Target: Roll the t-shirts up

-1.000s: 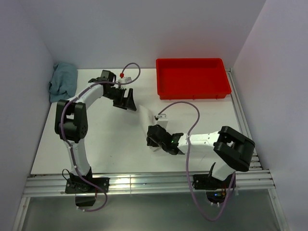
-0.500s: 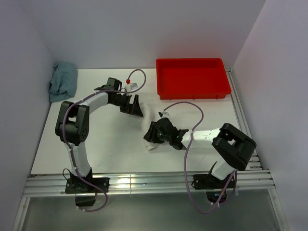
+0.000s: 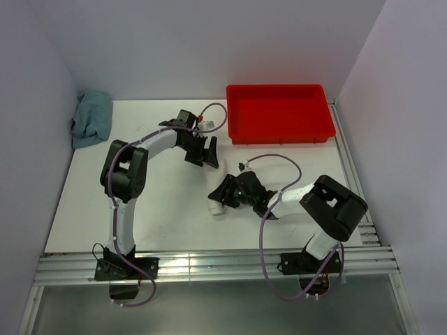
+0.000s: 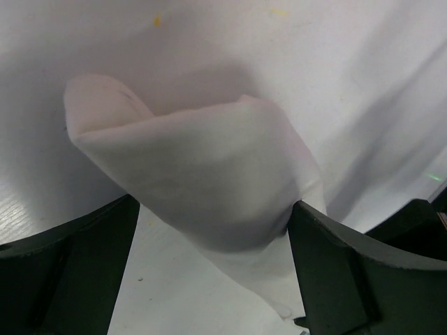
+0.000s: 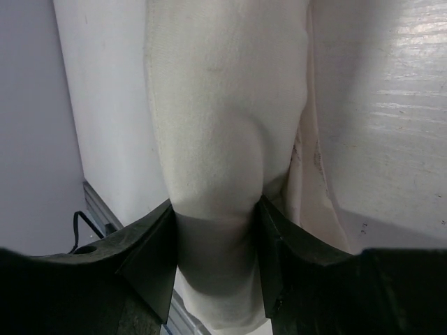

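One cream-white t-shirt (image 3: 216,204) lies as a tight roll near the middle of the table. My right gripper (image 3: 225,190) is shut on it; in the right wrist view the roll (image 5: 223,125) is pinched and dented between the two black fingers (image 5: 150,258) of that gripper (image 5: 215,206). My left gripper (image 3: 204,152) stands just beyond it at the roll's far end. In the left wrist view the roll's end (image 4: 202,174) sits between that gripper's (image 4: 213,204) wide-open jaws, its right finger (image 4: 335,272) touching the cloth.
A red tray (image 3: 279,138) stands at the back right of the table. A crumpled blue cloth (image 3: 92,118) lies at the back left against the wall. The metal rail (image 3: 209,265) runs along the near edge by the arm bases.
My left gripper has swung right and nearer, up to the roll's far end. The right gripper has turned and shifted slightly away from the bases, still holding the roll.
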Motion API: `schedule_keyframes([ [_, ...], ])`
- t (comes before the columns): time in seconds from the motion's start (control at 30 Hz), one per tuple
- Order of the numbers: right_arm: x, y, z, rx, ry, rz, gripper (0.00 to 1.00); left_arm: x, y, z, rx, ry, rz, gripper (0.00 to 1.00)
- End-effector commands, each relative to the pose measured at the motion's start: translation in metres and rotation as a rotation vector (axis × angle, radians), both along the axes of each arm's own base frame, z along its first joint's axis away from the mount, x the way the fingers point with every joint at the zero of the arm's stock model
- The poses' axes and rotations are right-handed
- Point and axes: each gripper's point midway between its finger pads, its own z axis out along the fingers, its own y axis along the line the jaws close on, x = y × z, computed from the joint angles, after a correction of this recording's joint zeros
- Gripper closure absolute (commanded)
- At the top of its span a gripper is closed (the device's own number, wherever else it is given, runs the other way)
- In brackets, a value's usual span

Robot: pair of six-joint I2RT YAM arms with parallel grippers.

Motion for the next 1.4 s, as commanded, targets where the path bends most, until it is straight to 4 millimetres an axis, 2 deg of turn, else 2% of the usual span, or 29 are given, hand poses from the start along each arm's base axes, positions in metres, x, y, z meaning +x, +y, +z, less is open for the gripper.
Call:
schedule_keyframes([
  [0.0,-0.023,-0.012,-0.031,-0.066,0.114,0.023,0.49,0.032,0.03,-0.026,0.288,-0.102,0.095,0.1],
  [0.3,-0.009,-0.041,-0.034,-0.28,0.085,-0.071,0.36,0.019,0.038,-0.05,0.448,-0.03,0.058,0.17],
  [0.47,-0.002,-0.041,-0.012,-0.286,0.027,-0.077,0.28,0.015,0.04,-0.05,0.459,-0.035,0.049,0.17],
  [0.5,0.004,-0.039,-0.003,-0.291,-0.001,-0.081,0.26,0.014,0.041,-0.051,0.461,-0.029,0.051,0.17],
  [0.73,0.02,-0.032,0.034,-0.358,-0.097,-0.07,0.21,0.013,0.038,-0.049,0.465,-0.031,0.035,0.17],
  [0.8,0.029,-0.03,0.049,-0.361,-0.141,-0.084,0.21,0.013,0.038,-0.048,0.465,-0.03,0.035,0.17],
  [0.9,0.04,-0.03,0.06,-0.398,-0.19,-0.101,0.2,0.012,0.036,-0.049,0.468,-0.025,0.029,0.16],
  [1.07,0.056,-0.027,0.054,-0.501,-0.218,-0.081,0.15,0.013,0.034,-0.049,0.473,-0.011,0.023,0.16],
  [1.2,0.07,-0.015,0.045,-0.503,-0.22,-0.065,0.1,0.013,0.033,-0.05,0.479,-0.005,0.016,0.16],
  [1.37,0.085,-0.018,0.032,-0.583,-0.202,-0.07,0.09,0.012,0.033,-0.05,0.484,0.003,0.006,0.14],
])
